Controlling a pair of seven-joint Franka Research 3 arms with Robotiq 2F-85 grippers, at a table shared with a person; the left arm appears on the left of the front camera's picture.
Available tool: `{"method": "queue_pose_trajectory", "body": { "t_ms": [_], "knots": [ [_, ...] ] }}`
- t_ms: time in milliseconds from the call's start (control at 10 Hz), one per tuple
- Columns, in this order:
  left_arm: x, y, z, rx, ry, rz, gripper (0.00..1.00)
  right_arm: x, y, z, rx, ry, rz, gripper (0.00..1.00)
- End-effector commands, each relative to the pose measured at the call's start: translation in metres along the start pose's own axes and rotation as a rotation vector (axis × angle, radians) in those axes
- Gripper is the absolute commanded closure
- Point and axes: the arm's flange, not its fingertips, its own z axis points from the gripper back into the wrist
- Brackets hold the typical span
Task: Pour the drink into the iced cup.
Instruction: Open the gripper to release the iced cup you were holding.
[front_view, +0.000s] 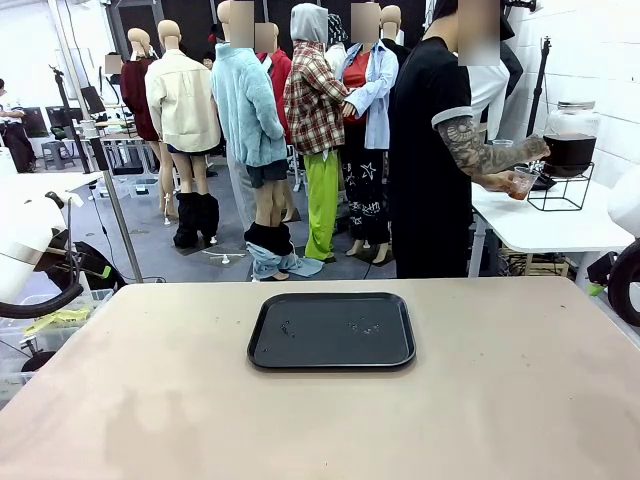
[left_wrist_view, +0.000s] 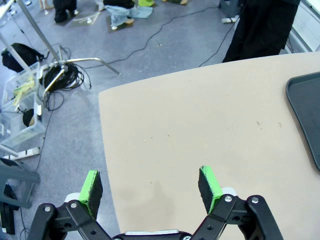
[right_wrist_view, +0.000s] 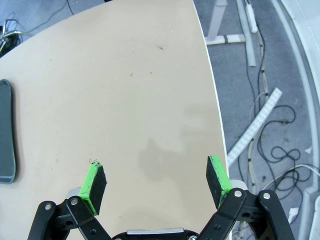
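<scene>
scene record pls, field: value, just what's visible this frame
table: beige top, bearing one tray
tray: black, empty apart from a few wet spots, centre of table toward the far edge
person: stands beyond the far edge, turned to a white side table
person's hand: holds a clear cup with reddish drink at a glass dispenser of dark liquid
left gripper: open, empty, above the table's corner
right gripper: open, empty, above the table near its edge
pour: not begun at the robot's table
</scene>
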Motion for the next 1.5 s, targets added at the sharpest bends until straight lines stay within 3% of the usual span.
{"method": "queue_pose_trajectory", "body": {
  "t_ms": [0,1400],
  "knots": [
    [-0.0026,0.0003,-0.0021,0.014,-0.008,-0.005,0.00,-0.0038,0.0035,0.0000,-0.008,-0.010,-0.019,0.00],
    [-0.0026,0.0003,-0.0021,0.014,-0.008,-0.005,0.00,-0.0038,0.0035,0.0000,-0.008,-0.010,-0.019,0.00]
  ]
}}
